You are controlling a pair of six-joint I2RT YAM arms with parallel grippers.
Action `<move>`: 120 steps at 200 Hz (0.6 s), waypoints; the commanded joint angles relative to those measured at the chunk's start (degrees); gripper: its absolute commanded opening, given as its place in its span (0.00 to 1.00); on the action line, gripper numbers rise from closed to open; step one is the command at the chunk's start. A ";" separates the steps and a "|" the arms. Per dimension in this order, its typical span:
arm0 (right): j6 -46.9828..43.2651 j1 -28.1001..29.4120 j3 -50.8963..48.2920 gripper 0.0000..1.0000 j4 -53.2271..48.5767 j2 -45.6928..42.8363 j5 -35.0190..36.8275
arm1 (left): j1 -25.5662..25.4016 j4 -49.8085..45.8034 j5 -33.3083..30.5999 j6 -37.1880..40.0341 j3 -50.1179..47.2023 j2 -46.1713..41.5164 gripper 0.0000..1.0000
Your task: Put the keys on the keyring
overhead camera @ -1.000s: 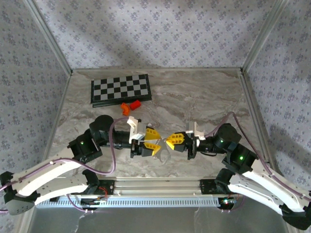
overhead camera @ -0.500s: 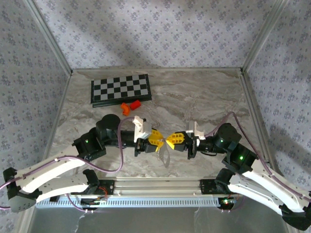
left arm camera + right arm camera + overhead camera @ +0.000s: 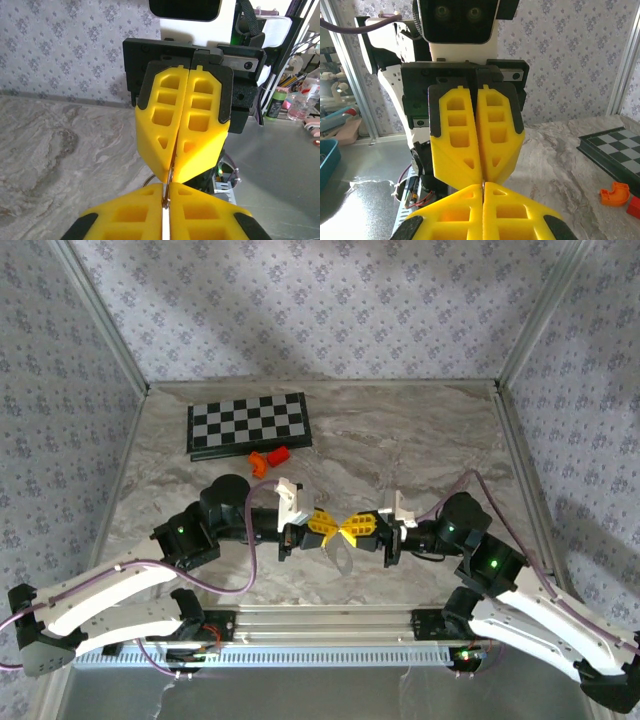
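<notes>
Site: marble-patterned table [image 3: 430, 440]; both arms reached inward and met over its middle.
Left gripper [image 3: 338, 529]: almost closed. Its yellow fingers [image 3: 125, 215] were nearly shut, with a narrow gap between them.
Right gripper [image 3: 352, 529]: clenched, with its fingers [image 3: 515, 212] pressed together along a straight seam.
Meeting: the two sets of tips stood nose to nose, touching or very nearly so, raised above the tabletop.
Keyring [image 3: 168, 190], look: only thin silver wire was made out. It was bright and far finer than a finger, with a short arc bulging out to one side of the seam in the left wrist view.
Keyring, place: it sat right at the junction of the four fingertips, caught in the seams. Which gripper truly gripped it could not be told.
Keyring, heading: it stood edge-on to both wrist cameras, as an upright sliver in line with the finger seams. It hung from where the tips met, so its long axis ran across the line joining the grippers.
Chessboard [image 3: 248, 425]: it lay flat at the far left of the table.
Orange blocks [image 3: 270, 458]: just beside the chessboard's near edge, well apart from the grippers.
</notes>
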 commanded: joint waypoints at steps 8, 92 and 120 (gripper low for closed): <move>-0.95 -0.08 0.85 0.00 0.27 0.25 0.80 | -0.44 1.54 0.54 0.27 1.40 0.09 0.06; -2.09 1.36 1.71 0.00 -1.89 0.47 2.17 | -0.51 1.47 -1.25 1.55 0.17 -1.32 0.00; -2.38 1.89 1.69 0.02 -2.89 0.46 3.12 | -0.45 0.83 -2.02 3.30 0.04 -1.85 0.00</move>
